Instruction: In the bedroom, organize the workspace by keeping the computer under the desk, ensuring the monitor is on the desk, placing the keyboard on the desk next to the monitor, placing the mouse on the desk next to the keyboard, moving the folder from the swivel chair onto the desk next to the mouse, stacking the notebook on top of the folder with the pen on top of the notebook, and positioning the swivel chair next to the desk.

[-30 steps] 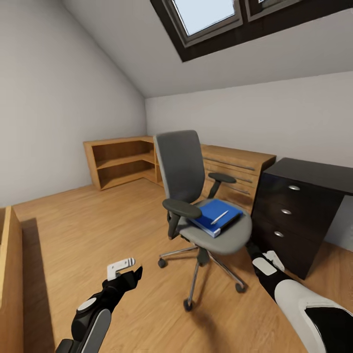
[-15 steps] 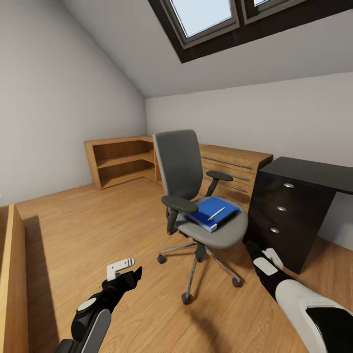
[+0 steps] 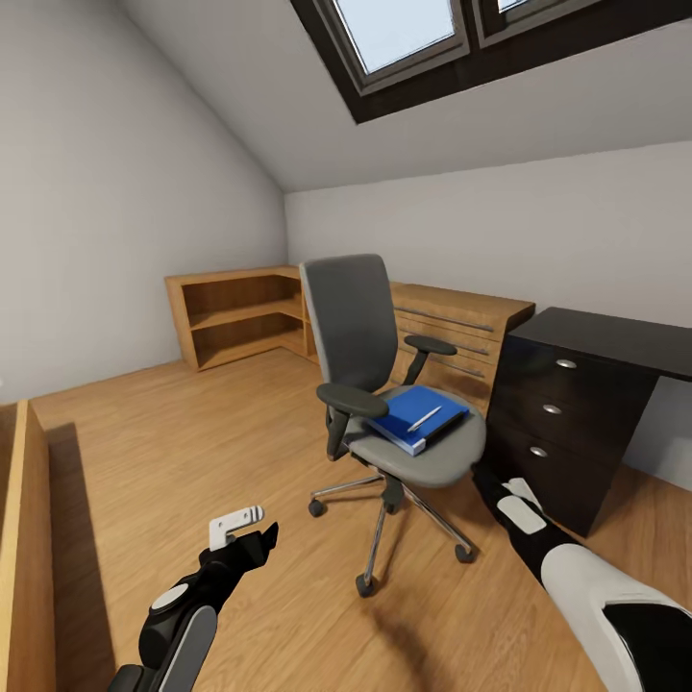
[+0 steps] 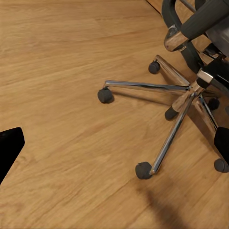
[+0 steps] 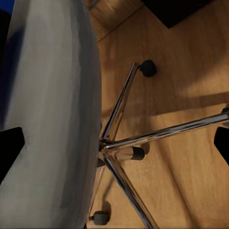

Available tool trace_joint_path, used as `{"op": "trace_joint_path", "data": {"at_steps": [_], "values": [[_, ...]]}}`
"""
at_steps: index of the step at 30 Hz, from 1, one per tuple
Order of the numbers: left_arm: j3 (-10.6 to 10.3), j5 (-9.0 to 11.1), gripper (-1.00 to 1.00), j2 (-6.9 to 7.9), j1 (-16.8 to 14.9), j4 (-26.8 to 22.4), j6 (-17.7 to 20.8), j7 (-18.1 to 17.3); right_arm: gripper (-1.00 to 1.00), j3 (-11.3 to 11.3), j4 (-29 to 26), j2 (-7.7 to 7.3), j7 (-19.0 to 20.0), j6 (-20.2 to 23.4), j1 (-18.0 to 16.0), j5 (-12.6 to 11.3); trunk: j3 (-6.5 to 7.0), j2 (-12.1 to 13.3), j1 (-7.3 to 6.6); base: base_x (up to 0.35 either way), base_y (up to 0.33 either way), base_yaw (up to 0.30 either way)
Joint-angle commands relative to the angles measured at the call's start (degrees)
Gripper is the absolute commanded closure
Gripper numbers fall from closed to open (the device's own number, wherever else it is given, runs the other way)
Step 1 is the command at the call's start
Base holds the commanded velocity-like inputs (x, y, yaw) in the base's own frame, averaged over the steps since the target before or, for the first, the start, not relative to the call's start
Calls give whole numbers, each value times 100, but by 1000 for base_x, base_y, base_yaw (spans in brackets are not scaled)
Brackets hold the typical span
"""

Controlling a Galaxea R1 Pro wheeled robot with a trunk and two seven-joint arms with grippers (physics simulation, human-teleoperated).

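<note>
- Folder, bright blue, lay flat on the grey seat of the swivel chair, with the thin white pen resting on top of it.
- Swivel chair stood on the wooden floor just beside the desk's black drawer unit, its chrome star base and castors plain in the left wrist view.
- Desk showed a glossy black top and three drawers at the head view's right.
- Left gripper hung low over bare floor, well apart from the chair; its two fingers stood spread apart.
- Right gripper sat close to the seat's front edge, near the desk's drawers; I could not tell whether its fingers were spread or pressed together.
- Right wrist view looked along the seat's grey rim down to the chrome base.
- Light wooden shelf unit stood against the far wall.
</note>
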Motion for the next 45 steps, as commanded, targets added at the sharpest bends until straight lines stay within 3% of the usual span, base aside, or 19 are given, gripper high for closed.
{"op": "trace_joint_path", "data": {"at_steps": [1, 5, 6, 26, 30, 35, 45], "values": [[-6, 60, -100, 1, -4, -8, 14, 54, -100, 35, -26, -3, -29, -9, 0, -46, -6, -3, -1, 0, 0, 0], [-5, 60, -100, 2, -4, -8, 17, 54, -100, 31, -91, -124, -24, 118, 5, -85, -6, -3, -1, 0, 0, 0], [-5, 60, -100, 2, -4, -8, 14, 54, -100, 27, -99, -164, -14, 479, 5, -94, -6, -3, -1, 0, 0, 0], [-22, 52, -100, -15, -4, -8, 7, 63, -100, 9, -118, -171, 46, 918, 5, -113, -6, -3, -1, 0, 0, 0], [-22, 52, -100, -15, -4, -8, 6, 63, -100, 8, -93, -177, 407, 1172, 5, -104, -6, -3, -1, 0, 0, 0], [-24, 52, -100, -15, -4, -8, 6, 63, -100, 11, 14, -269, 1269, 1694, 5, -96, -6, -3, -1, 0, 0, 0], [-67, 52, -100, -23, -4, -8, 5, 63, -100, 8, 179, -328, 1435, 1994, 5, -147, -6, -3, -1, 0, 0, 0]]}}
